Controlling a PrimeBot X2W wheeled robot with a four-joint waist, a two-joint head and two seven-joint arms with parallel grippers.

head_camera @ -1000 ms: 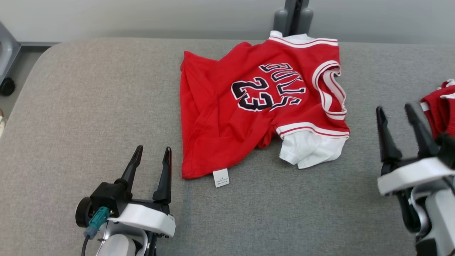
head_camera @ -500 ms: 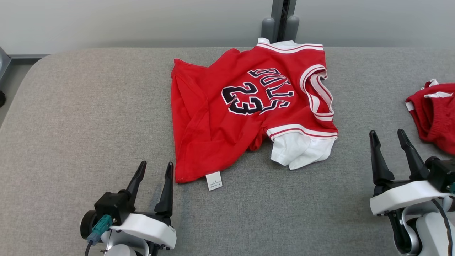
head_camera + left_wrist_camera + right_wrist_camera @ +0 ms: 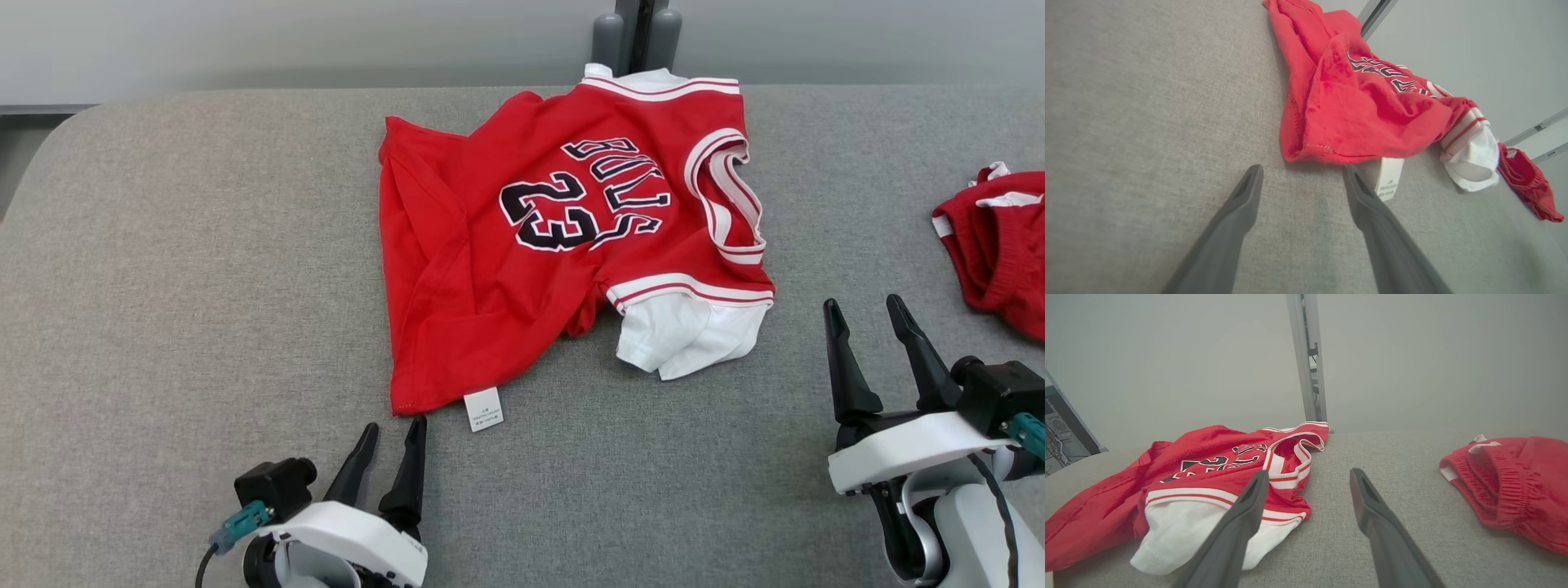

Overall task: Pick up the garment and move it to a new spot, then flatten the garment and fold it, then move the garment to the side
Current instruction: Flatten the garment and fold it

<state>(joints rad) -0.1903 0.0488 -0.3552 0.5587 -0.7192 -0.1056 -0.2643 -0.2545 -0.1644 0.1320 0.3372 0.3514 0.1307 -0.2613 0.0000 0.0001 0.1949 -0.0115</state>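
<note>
The garment (image 3: 531, 269) is a red jersey with white sleeves and the number 23, lying crumpled in the middle of the grey padded surface (image 3: 180, 269). A white label (image 3: 483, 409) hangs from its near hem. My left gripper (image 3: 395, 429) stands open just short of that hem's near-left corner, nothing between its fingers; the left wrist view shows the hem (image 3: 1323, 153) right beyond the gripper (image 3: 1302, 173). My right gripper (image 3: 864, 306) is open to the right of the white sleeve (image 3: 682, 343), apart from it. In the right wrist view the jersey (image 3: 1208, 473) lies left of the right gripper (image 3: 1308, 473).
A second red garment with an elastic waistband (image 3: 1000, 245) lies bunched at the right edge of the surface, also seen in the right wrist view (image 3: 1511, 486). A grey post (image 3: 637, 37) stands behind the far edge, against a pale wall.
The head camera has shifted, so the whole scene sits differently. My left gripper has come closer to the jersey's near hem corner. Both grippers stay open; the jersey lies as before.
</note>
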